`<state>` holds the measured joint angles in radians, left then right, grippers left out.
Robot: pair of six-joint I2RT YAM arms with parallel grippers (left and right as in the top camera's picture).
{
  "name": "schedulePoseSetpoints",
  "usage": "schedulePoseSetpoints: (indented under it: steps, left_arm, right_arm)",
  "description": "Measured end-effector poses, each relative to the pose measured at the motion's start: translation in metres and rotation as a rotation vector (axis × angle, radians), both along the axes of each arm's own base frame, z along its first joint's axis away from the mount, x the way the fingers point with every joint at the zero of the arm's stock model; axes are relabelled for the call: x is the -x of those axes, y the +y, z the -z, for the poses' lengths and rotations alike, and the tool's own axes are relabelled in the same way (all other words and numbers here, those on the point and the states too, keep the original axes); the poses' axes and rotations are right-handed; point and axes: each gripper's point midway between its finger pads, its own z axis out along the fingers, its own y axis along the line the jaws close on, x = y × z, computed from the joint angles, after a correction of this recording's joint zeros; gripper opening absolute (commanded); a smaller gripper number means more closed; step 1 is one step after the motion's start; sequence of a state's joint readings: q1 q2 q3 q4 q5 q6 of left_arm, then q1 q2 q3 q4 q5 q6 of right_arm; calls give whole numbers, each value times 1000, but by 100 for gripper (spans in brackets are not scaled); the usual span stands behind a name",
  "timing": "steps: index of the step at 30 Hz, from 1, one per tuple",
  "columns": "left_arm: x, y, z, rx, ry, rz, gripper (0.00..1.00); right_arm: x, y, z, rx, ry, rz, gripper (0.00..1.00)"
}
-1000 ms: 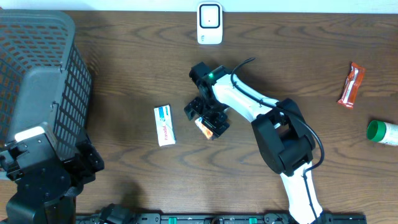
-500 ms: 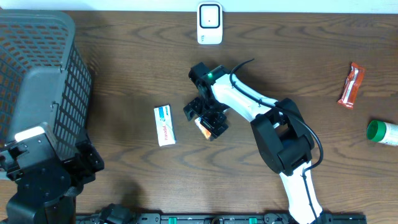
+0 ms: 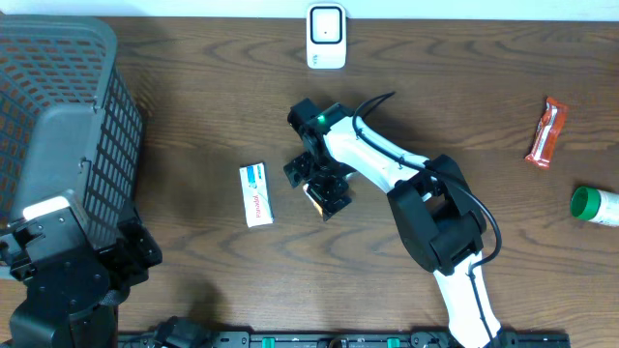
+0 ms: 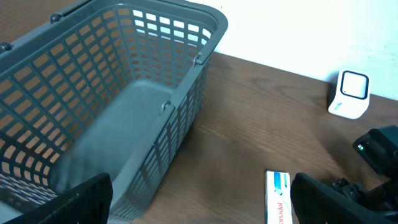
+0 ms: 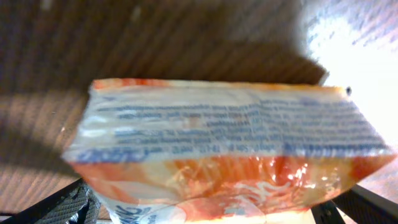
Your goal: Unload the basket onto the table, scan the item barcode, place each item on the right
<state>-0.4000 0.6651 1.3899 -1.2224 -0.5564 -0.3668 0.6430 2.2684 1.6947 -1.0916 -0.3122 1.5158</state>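
Note:
An orange and white packet (image 5: 224,143) lies on the wooden table and fills the right wrist view, with small blue print along its upper face. My right gripper (image 3: 322,184) stands over it near the table's middle, open, one finger on each side of the packet (image 3: 314,197). The white barcode scanner (image 3: 327,37) stands at the back edge, also visible as a white scanner (image 4: 350,93) in the left wrist view. At the front left, my left gripper (image 4: 199,208) is open and has nothing between its fingers.
A white and blue box (image 3: 256,194) lies left of the right gripper. A large grey basket (image 3: 58,106) fills the left side. A red snack bar (image 3: 545,132) and a green-capped bottle (image 3: 592,206) lie at the far right.
My right gripper has shifted slightly to the left over the orange packet. The left arm has not moved.

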Motion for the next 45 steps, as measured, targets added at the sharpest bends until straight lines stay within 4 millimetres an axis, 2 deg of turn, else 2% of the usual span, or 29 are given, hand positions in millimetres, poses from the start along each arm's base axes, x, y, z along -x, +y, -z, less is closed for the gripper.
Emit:
schedulePoseSetpoints:
  steps: [10, 15, 21, 36, 42, 45]
  left_arm:
    - [0, 0, 0, 0, 0, 0, 91]
    - [0, 0, 0, 0, 0, 0, 91]
    - [0, 0, 0, 0, 0, 0, 91]
    - [0, 0, 0, 0, 0, 0, 91]
    - [0, 0, 0, 0, 0, 0, 91]
    - [0, 0, 0, 0, 0, 0, 91]
  right_arm:
    - [-12, -20, 0, 39, -49, -72, 98]
    - [-15, -22, 1, 46, -64, -82, 88]
    - [-19, -19, 2, 52, -96, -92, 72]
    - [-22, -19, 2, 47, -118, -146, 69]
    - [-18, -24, 2, -56, -58, -221, 65]
    - [-15, -26, 0, -164, -12, -251, 66]
